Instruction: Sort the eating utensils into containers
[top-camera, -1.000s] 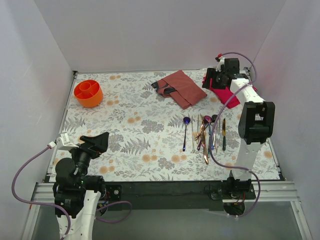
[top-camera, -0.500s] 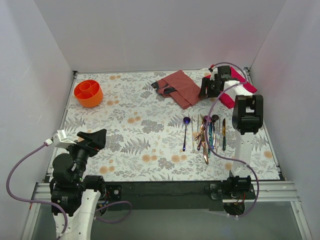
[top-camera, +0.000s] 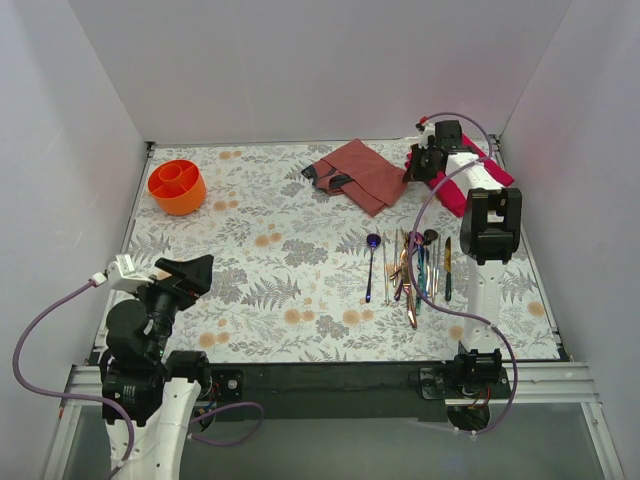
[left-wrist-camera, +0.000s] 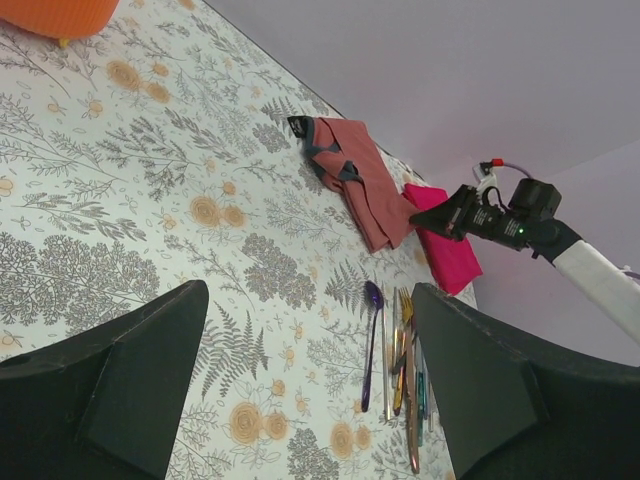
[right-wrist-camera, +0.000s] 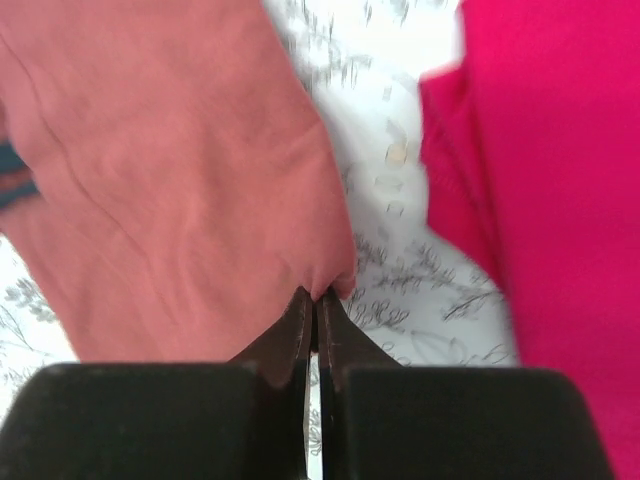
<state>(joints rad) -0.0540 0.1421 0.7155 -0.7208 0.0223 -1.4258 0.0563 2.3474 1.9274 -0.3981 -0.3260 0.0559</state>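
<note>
Utensils (top-camera: 410, 270) bunched rt of centre, near half of mat (top-camera: 260, 290); free mat to their left. Rt gripper (right-wrist-camera: 316, 300) closed at salmon cloth (right-wrist-camera: 170, 170) corner, far rt; hold uncertain. Lt gripper (left-wrist-camera: 310, 330) spread wide, empty, near-left edge.

One orange round plastic container (top-camera: 177, 186) sat there, plus one dusty-red cloth (top-camera: 362, 175), one magenta cloth (left-wrist-camera: 447, 255), and roughly eight slim metal cutlery pieces (top-camera: 410, 265), among them one blue-purple iridescent spoon (top-camera: 371, 262).
</note>
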